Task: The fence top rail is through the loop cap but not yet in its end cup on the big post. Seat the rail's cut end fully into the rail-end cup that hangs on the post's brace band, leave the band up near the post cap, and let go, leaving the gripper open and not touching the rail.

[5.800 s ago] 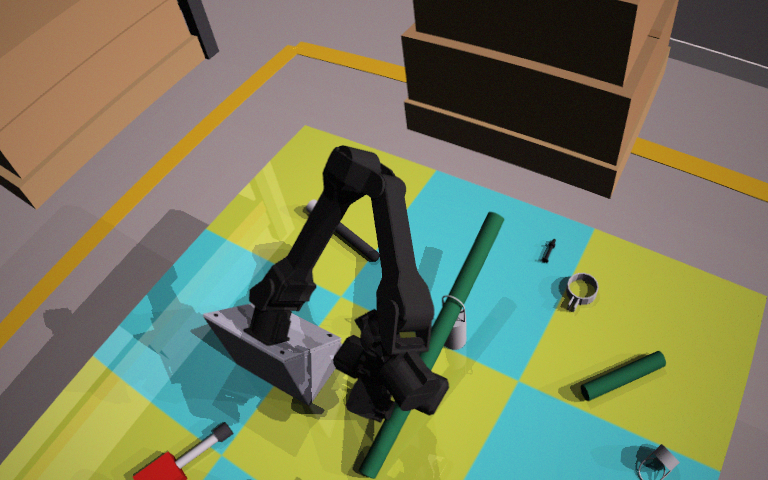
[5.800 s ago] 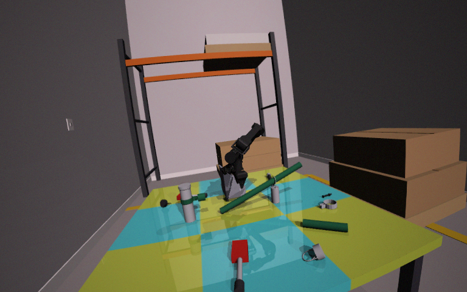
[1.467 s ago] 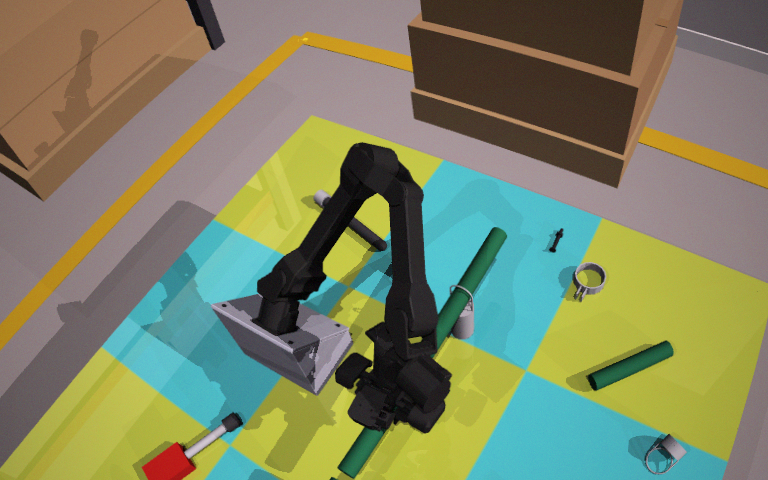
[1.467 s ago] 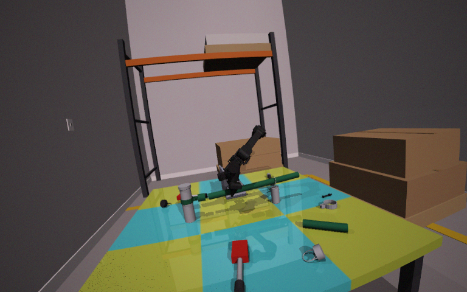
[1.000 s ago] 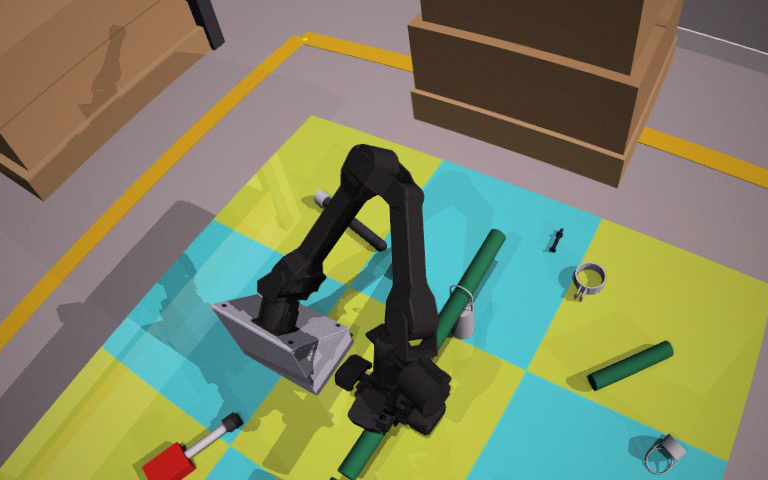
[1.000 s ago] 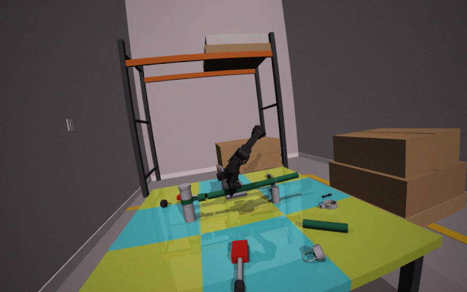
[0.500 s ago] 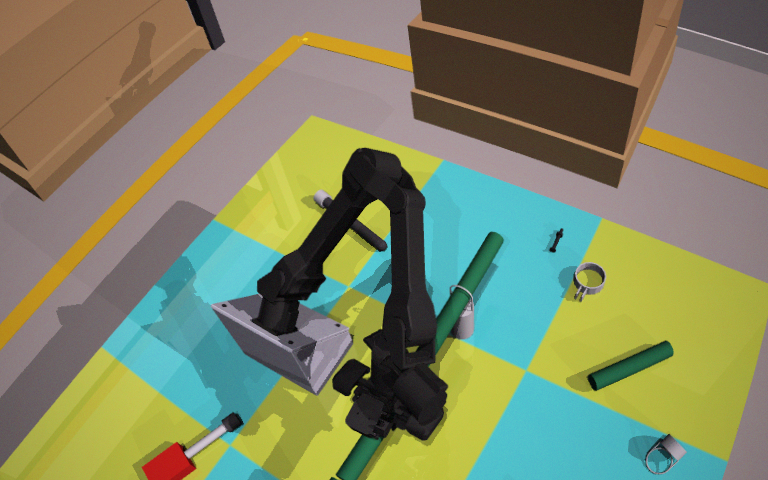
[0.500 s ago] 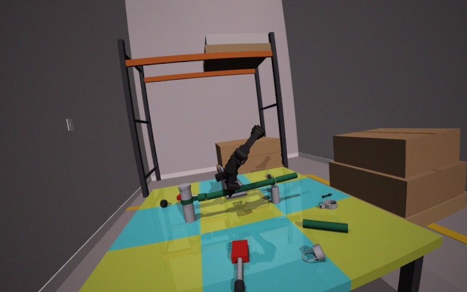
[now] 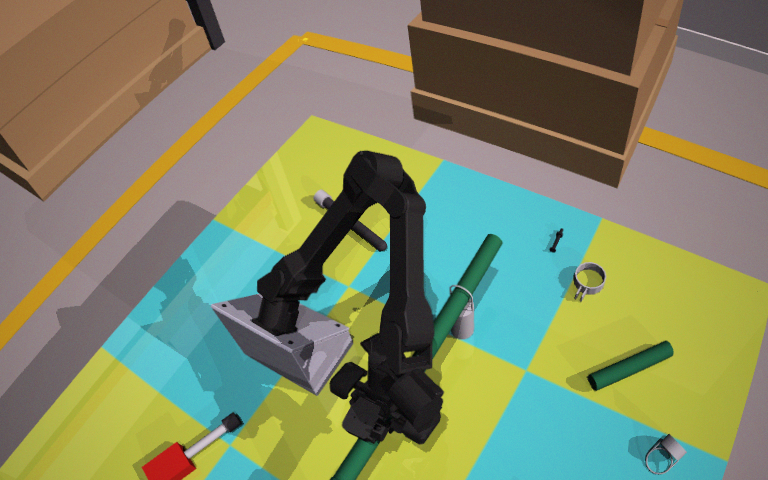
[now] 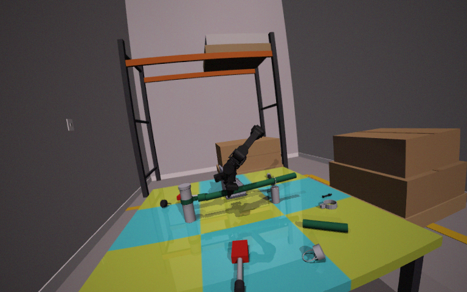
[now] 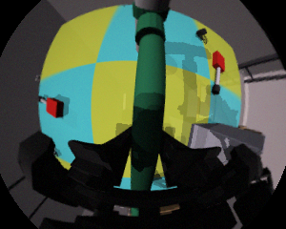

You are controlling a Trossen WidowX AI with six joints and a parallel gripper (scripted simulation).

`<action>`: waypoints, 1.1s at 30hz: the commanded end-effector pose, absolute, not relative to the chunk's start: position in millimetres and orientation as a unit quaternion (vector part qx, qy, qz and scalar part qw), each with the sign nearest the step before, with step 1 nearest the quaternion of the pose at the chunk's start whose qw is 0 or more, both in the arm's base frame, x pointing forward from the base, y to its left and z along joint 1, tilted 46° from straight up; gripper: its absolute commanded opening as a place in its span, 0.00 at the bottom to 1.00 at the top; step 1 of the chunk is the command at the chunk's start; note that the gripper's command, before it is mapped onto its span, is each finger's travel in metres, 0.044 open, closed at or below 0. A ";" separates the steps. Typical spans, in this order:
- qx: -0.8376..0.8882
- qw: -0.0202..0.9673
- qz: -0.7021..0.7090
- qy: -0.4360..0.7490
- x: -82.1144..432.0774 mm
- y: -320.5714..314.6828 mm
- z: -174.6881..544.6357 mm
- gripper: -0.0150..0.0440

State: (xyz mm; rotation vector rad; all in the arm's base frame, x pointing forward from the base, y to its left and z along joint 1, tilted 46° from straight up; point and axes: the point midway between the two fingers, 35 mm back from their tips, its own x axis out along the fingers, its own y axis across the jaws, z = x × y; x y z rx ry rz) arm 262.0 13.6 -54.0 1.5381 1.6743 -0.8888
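The claw [image 9: 383,429] [image 10: 230,193] [image 11: 145,129] is clamped on the long green rail [image 9: 483,255] [image 10: 258,185] [image 11: 150,76].
Nearest me, a red mallet [image 10: 239,251] [image 11: 54,108] lies on the worktop [image 10: 156,267] [image 11: 112,91]; beyond it, the rail's end meets the green cup [image 10: 202,197] [image 11: 151,29] beside the big post [image 10: 189,214] [image 11: 152,4], though I can't tell how deep it sits. Farther along, the rail runs through the loop [image 9: 470,295] [image 10: 275,186] on the small post [image 9: 463,325] [image 10: 275,195].

Dark grey walls [image 10: 391,72] flank me, a pale wall [image 10: 199,115] between them. I see an orange-beamed pallet rack [image 10: 171,58], stacked cardboard boxes [image 9: 525,89] [image 10: 370,188], and yellow tape [image 9: 198,130] [image 10: 456,236] on the grey floor [image 9: 328,83].
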 end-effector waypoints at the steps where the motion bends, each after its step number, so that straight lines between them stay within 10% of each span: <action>1: 0.591 0.352 -0.344 0.638 264.8 6.8 -54.9 0.25; 33: 0.592 0.343 -0.342 0.644 262.1 13.6 -54.0 0.25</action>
